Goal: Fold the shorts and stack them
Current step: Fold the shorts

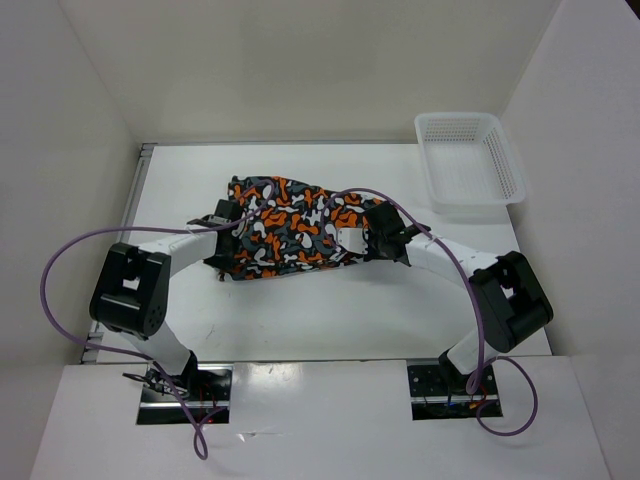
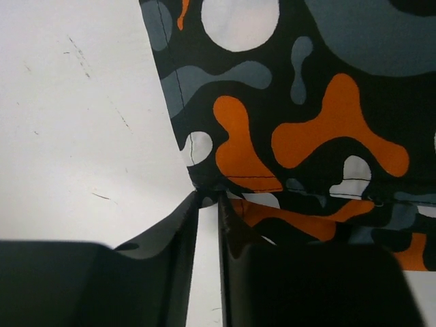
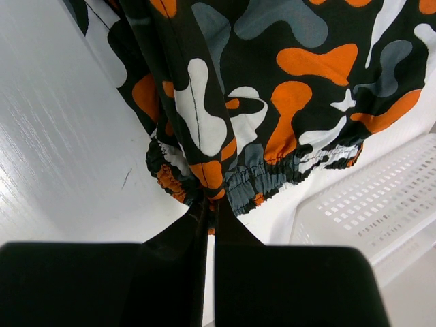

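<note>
A white desk [image 1: 300,320] sits boxed in by plain white walls, with a white lattice basket [image 1: 470,160] at its far right corner. The shorts [image 1: 295,235] lie mid-desk between the two arms. They are soft cloth printed with orange, white and grey blobs on black, rumpled, with a stitched hem on the left side and a gathered elastic waistband on the right.

The left tool [image 2: 209,199] has its fingers drawn close, with only a thin slit between them through which the desk shows. The corner of the hem sits right at the tips, and I cannot tell whether it is pinched.

The right tool [image 3: 210,204] is clenched tight on the waistband, the elastic bunched at its tips and the cloth rising away from them.
</note>
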Tool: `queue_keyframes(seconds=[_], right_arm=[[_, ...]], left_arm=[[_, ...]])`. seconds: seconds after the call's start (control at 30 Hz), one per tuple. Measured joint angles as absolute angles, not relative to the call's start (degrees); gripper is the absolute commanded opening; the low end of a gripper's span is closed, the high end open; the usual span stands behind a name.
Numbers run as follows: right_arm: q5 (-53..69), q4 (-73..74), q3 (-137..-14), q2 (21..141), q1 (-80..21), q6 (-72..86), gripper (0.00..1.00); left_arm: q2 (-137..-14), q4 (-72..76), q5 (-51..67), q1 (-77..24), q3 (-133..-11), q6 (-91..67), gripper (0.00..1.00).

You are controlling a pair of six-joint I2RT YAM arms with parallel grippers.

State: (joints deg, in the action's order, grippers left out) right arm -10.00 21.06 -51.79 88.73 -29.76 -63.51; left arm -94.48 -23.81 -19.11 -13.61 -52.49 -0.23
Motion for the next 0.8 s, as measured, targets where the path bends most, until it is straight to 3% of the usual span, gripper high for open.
queue_keyframes(seconds=[0.13,0.33,0.8], right_arm=[[-9.8,21.1,-51.8,88.7,-29.8,-63.5,0.0],[-9.7,21.1,-51.8,88.7,-29.8,-63.5,0.0],[-9.6,21.1,-51.8,88.7,-29.8,-63.6,0.0]], left_arm=[[-95.2,-23.9,-18.7,-13.6,-52.9,-0.1,0.07],[-96.3,-24.0,-18.8,-13.6,-54.1,0.0,0.01],[-93.4,-26.7,-21.6,-13.2,-57.5,-0.1,0.0]])
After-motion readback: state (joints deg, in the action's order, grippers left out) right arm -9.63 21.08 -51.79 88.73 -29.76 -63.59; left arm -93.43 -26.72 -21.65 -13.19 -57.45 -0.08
